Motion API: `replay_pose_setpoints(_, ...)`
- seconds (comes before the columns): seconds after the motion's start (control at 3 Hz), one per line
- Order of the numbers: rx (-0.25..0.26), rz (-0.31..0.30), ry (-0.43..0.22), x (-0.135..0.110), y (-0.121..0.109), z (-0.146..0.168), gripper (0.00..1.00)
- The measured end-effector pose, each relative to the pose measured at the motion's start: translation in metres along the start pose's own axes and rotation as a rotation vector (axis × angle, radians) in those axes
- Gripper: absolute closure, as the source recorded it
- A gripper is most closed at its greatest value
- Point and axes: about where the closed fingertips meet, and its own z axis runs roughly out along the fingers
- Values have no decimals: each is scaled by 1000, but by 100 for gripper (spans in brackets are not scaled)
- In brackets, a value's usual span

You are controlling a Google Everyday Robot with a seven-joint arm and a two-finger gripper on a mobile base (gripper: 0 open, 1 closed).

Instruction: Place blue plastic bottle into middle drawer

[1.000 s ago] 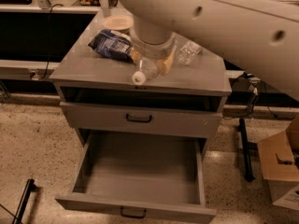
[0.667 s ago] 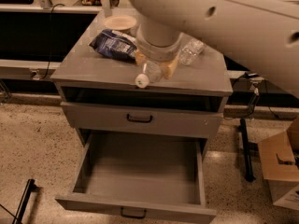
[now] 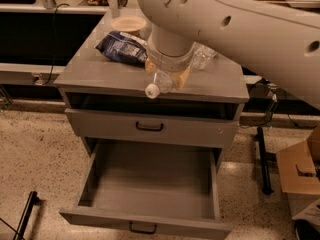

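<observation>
Edged nearer the front of the surface, the tool clamps the blue plastic bottle (cap forward) above the open middle drawer.

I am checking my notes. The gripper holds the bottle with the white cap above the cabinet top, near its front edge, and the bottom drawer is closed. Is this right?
Not quite: the camera view shows the bottom drawer pulled open, not closed. The rest holds: the gripper grips the bottle above the cabinet top, near its front edge.
</observation>
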Motion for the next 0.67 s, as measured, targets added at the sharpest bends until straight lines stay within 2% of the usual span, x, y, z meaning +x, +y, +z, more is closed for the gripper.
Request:
replay_pose_setpoints(0.33,39,37,-42,-23,19,4,100)
replay_pose_setpoints(0.67,64,137,-120,-49,64,8,100)
